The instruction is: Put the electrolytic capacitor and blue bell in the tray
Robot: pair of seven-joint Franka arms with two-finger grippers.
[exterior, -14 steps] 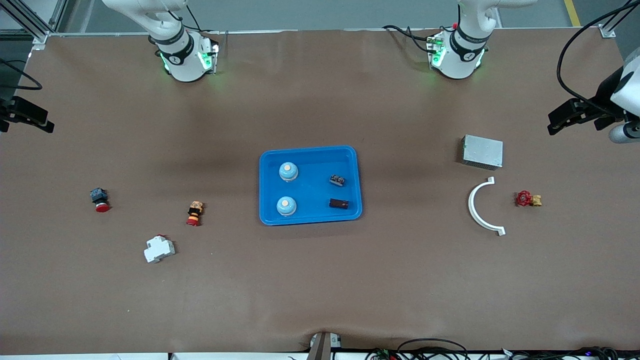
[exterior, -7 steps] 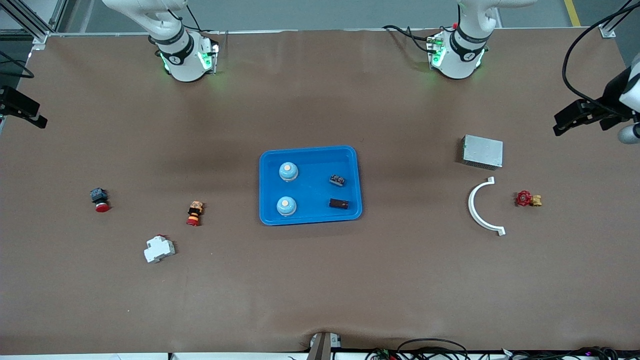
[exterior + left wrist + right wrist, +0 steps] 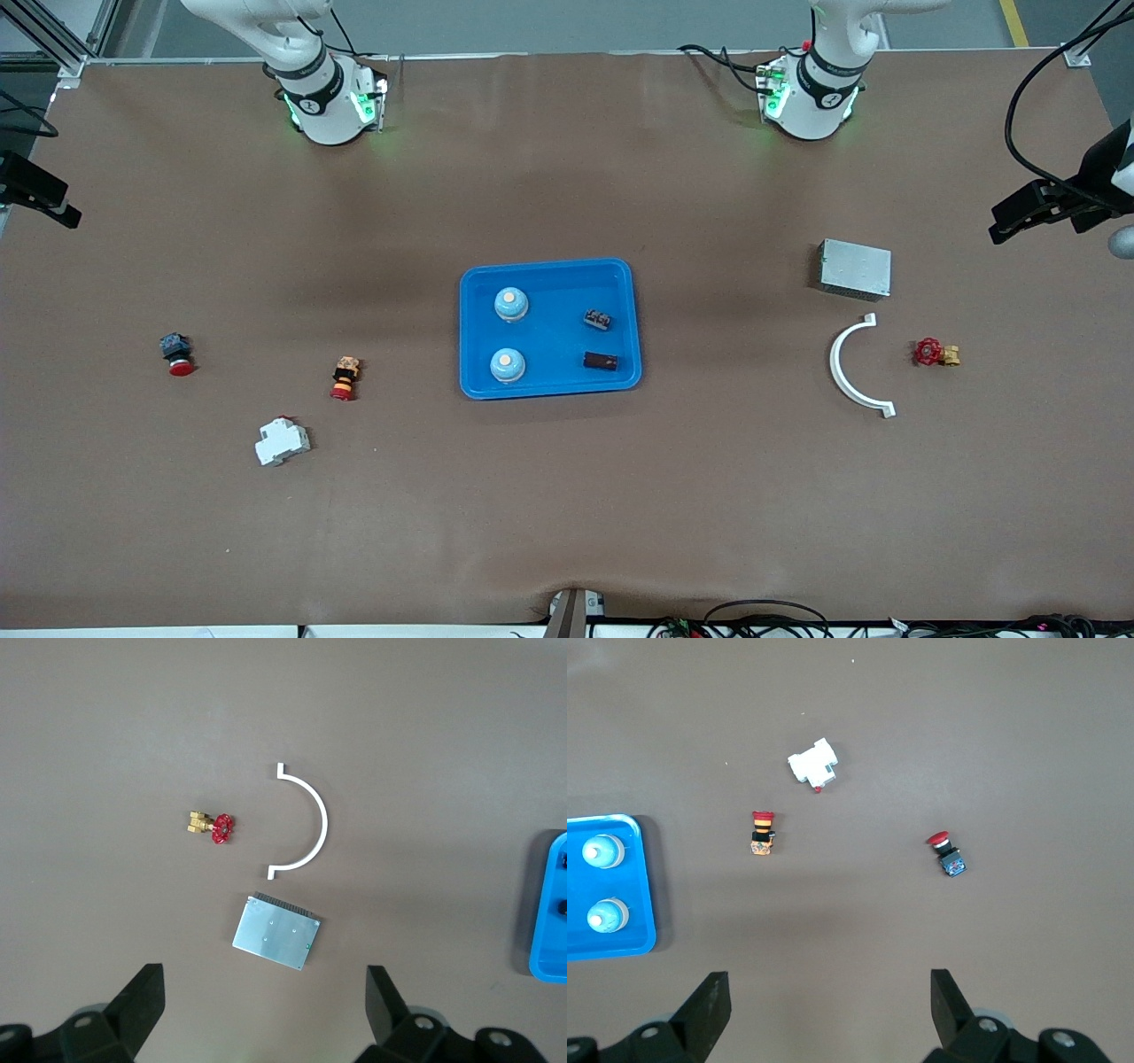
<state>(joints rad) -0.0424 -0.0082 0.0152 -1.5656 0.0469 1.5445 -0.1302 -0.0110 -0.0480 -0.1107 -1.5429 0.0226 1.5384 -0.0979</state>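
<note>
Front view showed the shallow bright-blue rectangular plastic tray [image 3: 549, 270] mid-table, holding two pale-blue dome bells [image 3: 511, 304] [image 3: 508, 364] toward the right arm's end and two small dark components [image 3: 598, 319] [image 3: 601, 361] toward the left arm's end. Left gripper [image 3: 266, 1005] hung high over the left arm's end of the table, fingers spread wide, nothing held; under it lay a grey metal rectangular box [image 3: 275, 932], a white plastic curved bracket [image 3: 306, 824] and a red-handled brass valve [image 3: 213, 825]. Right gripper [image 3: 831, 1003] hung over the right arm's end, fingers also spread, empty; below it sat a white plastic breaker block [image 3: 813, 765], an orange-and-black button switch [image 3: 762, 833] and a red-capped dark push button [image 3: 947, 853].
</note>
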